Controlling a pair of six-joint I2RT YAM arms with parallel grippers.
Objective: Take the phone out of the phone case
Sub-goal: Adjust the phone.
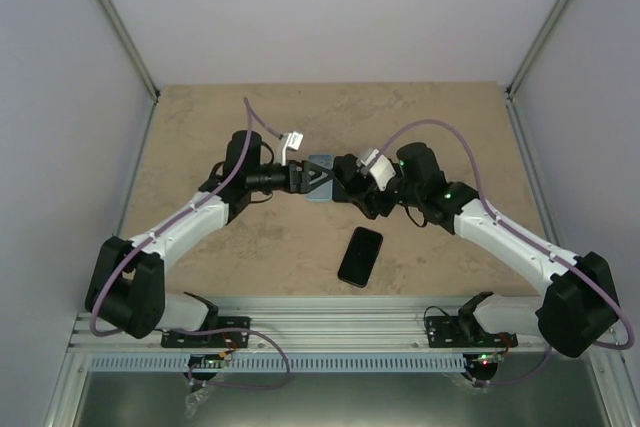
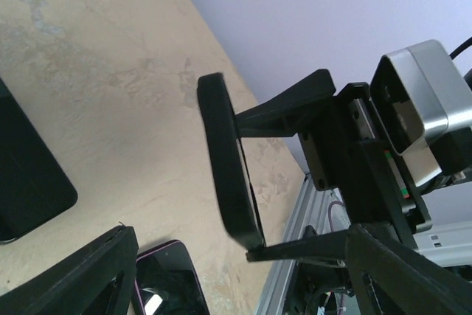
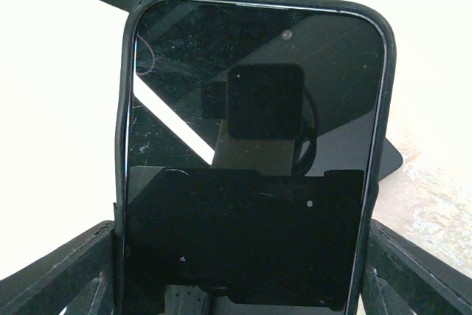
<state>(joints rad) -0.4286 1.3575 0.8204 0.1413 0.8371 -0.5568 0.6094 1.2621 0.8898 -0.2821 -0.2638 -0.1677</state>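
The phone in its black case (image 3: pixel 251 145) is held upright off the table, its screen facing the right wrist camera. My right gripper (image 3: pixel 243 256) is shut on it, one finger on each long side. The left wrist view shows the cased phone (image 2: pixel 228 160) edge-on between the right gripper's two fingers (image 2: pixel 287 101). My left gripper (image 2: pixel 243 234) is open, its fingers spread wide on either side of the phone's free end without touching it. In the top view both grippers, left (image 1: pixel 310 179) and right (image 1: pixel 347 187), meet at the phone (image 1: pixel 322 165) over the table's middle.
A second black phone (image 1: pixel 361 256) lies flat on the table near the front rail; it also shows in the left wrist view (image 2: pixel 166 282). A dark flat object (image 2: pixel 22 175) lies on the table below the grippers. Enclosure walls stand at both sides and behind.
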